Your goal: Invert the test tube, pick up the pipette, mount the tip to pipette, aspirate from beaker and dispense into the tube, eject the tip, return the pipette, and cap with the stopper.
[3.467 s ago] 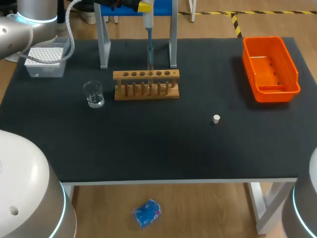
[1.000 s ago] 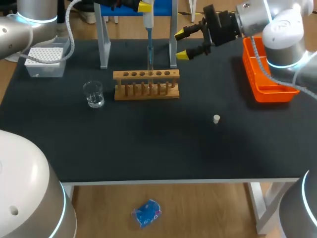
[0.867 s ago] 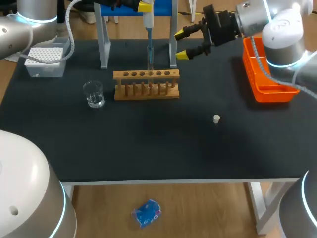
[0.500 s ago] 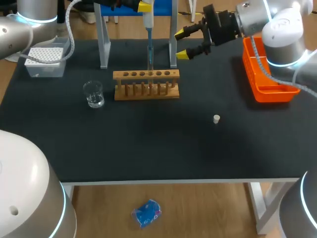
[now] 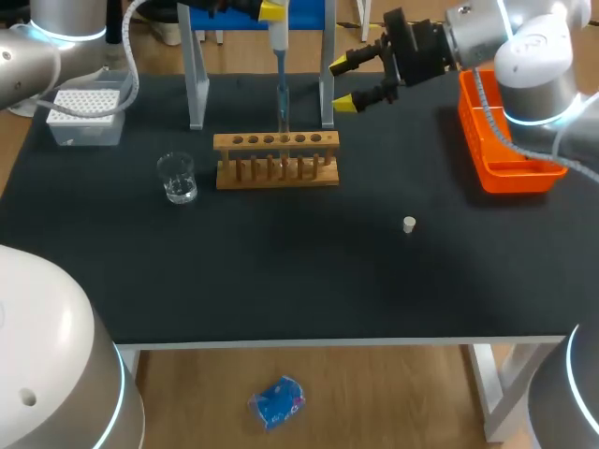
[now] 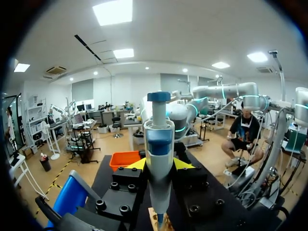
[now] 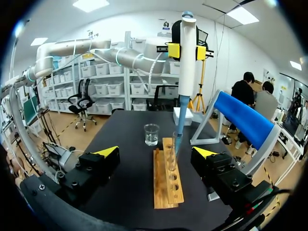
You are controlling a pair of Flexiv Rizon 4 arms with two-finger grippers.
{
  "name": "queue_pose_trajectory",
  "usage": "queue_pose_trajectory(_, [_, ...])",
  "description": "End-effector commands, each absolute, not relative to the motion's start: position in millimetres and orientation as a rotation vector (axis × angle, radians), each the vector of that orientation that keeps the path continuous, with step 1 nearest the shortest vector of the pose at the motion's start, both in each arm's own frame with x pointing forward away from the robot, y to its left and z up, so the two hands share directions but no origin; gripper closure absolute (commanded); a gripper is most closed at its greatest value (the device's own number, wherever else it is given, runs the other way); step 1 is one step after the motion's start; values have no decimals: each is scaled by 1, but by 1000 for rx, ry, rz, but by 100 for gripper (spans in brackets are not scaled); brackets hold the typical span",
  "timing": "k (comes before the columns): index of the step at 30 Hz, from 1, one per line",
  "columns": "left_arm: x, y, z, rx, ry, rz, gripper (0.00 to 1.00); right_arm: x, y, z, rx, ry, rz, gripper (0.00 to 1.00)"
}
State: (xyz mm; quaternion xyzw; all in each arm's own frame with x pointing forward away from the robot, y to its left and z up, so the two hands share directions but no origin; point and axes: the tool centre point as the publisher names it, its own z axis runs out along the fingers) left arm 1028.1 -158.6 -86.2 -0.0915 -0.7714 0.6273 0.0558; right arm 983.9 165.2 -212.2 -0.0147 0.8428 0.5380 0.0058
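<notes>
**Colleague:** Why is the beaker (image 5: 176, 177) left of the rack (image 5: 276, 159)?

**Me:** It's near the rack, so I'd guess the carry stays short. My left gripper (image 6: 160, 164) is clamped on the pipette (image 5: 278, 37) and holds it upright. Its tip is in the mouth of the test tube (image 5: 284, 117), which stands in the rack. I judge this is the dispensing step.

**Colleague:** And your right?

**Me:** My right gripper (image 5: 346, 82) hangs off the rack's right end with its fingers spread, touching nothing. The stopper (image 5: 409, 224) lies well apart on the table, ready for capping.
</notes>
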Motion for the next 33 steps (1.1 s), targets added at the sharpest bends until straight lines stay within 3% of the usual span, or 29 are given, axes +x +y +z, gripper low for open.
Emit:
queue_pose_trajectory(1, [1027, -158, -80, -280, -2351, 1890, 100, 984, 165, -213, -47, 2638, 1683, 0])
queue_pose_trajectory(33, [1025, -164, -65, -305, -2384, 1874, 100, 984, 165, -213, -47, 2638, 1683, 0])
